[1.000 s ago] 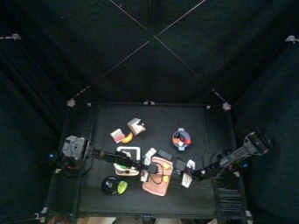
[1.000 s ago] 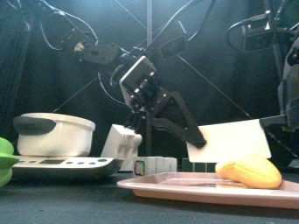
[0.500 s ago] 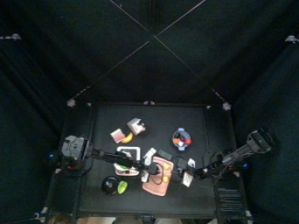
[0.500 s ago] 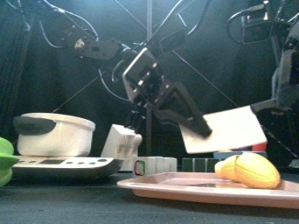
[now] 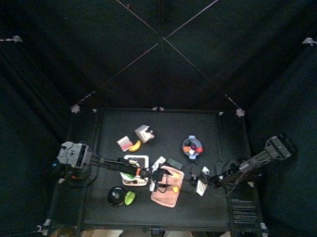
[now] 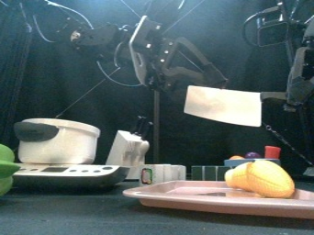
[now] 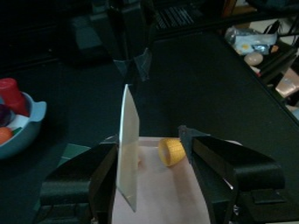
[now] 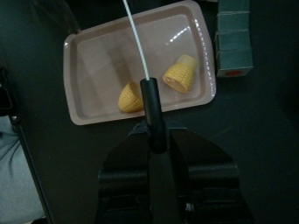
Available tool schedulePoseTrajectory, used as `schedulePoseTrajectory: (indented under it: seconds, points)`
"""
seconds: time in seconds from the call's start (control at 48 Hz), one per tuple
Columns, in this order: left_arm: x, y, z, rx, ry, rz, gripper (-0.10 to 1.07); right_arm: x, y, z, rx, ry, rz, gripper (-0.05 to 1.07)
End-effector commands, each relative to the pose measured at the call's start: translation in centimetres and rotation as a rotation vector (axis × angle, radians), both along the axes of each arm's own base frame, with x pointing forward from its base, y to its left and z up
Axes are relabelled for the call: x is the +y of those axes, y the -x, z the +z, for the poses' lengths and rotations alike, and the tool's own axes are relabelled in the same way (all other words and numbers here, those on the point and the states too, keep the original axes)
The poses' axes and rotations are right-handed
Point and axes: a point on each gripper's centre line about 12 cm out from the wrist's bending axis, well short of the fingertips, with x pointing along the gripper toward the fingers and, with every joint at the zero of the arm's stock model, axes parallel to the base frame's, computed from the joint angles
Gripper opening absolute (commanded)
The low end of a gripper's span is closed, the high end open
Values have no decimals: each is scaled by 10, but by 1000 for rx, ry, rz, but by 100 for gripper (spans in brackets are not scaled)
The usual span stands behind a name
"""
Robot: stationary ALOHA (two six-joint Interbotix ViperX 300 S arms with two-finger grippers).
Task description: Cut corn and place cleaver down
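Your right hand (image 8: 149, 131) is clenched on the cleaver (image 6: 223, 105) — its pale blade hangs in the air above the pink cutting board (image 8: 100, 52). The corn (image 8: 181, 72) lies on that board in two yellow pieces, the second (image 8: 131, 96) at its 4 o'clock. Your left hand (image 7: 163, 179) stands released — holding nothing.

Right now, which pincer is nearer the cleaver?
Right. The right pincer is clamped on the cleaver handle, blade lifted over the pink board. The left pincer stands open beside the blade, not touching.
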Motion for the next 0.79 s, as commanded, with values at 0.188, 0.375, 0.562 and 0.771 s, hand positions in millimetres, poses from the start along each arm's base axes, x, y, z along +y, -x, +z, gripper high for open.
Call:
schedulePoseTrajectory:
  seconds: [0.188, 0.375, 0.562, 0.771]
  points:
    - [29, 37, 46, -240, 73, 65, 87, -1, 10, -2, 61, -46, -70, 33]
    - [40, 53, 46, -287, 82, 87, 87, 3, 20, -1, 87, -71, -80, 33]
    - [44, 58, 45, -293, 84, 97, 87, 6, 36, -2, 121, -90, -88, 33]
    - [43, 63, 41, -282, 83, 95, 87, 9, 54, -2, 181, -151, -115, 33]
